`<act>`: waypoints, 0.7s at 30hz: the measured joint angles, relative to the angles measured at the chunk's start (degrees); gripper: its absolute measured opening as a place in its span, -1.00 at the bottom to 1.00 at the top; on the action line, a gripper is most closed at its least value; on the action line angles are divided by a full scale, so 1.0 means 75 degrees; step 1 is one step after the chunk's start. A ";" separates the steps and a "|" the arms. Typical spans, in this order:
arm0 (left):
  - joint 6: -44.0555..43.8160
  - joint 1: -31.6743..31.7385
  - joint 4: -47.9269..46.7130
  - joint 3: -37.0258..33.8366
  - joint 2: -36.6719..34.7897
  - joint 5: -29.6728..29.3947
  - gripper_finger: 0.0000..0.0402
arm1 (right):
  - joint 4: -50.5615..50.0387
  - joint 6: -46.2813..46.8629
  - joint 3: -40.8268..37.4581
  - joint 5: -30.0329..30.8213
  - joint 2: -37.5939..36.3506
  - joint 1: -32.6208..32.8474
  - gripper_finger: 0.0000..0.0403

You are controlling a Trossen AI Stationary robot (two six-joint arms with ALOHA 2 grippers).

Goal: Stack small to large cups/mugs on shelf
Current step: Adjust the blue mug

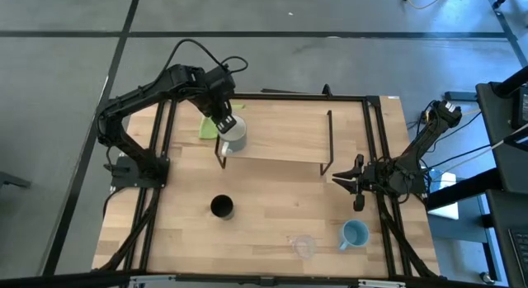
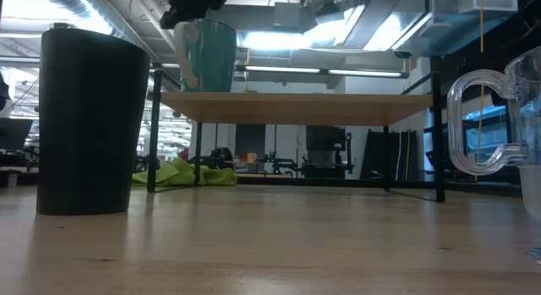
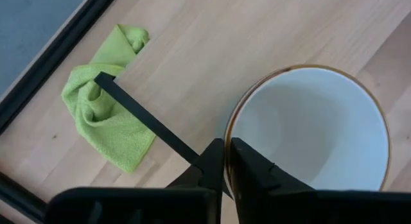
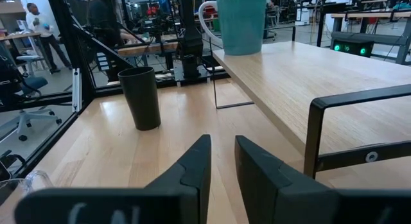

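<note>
A mug (image 3: 314,128), white inside and teal outside (image 4: 241,22), stands upright at the left end of the shelf (image 1: 280,139), and my left gripper (image 3: 226,150) is shut on it from above. The black cup (image 1: 221,207) stands on the table in front of the shelf. Near the table's front edge are the clear cup (image 1: 304,245) and the light blue mug (image 1: 355,233). My right gripper (image 1: 355,182) waits at the table's right side, open and level, with nothing between its fingers (image 4: 221,166). My left gripper pinches the mug's rim (image 3: 228,131), one finger inside the mug and one outside its wall. The fingers come steeply from above, from the table's left. The mug is upright, and in the low view its base (image 2: 207,89) sits at the shelf top.
A green cloth (image 1: 208,127) lies on the table just left of the shelf, by the shelf's black leg (image 3: 148,121). The shelf top (image 4: 289,76) to the right of the mug is bare wood. Black frame bars run along the table's left and right sides.
</note>
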 joint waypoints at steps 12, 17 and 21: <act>-0.0043 -0.0003 -0.0034 0.0000 0.0038 -0.0097 -0.69 | 0.0001 -0.0002 -0.0001 0.0000 -0.0002 -0.0002 -0.64; -0.0044 -0.0003 -0.0033 0.0000 0.0038 -0.0098 -0.65 | 0.0000 -0.0003 0.0002 0.0000 -0.0001 0.0001 -0.64; -0.0044 -0.0005 -0.0097 0.0009 0.0118 -0.0202 -0.65 | 0.0000 0.0001 -0.0001 0.0000 0.0001 0.0001 -0.64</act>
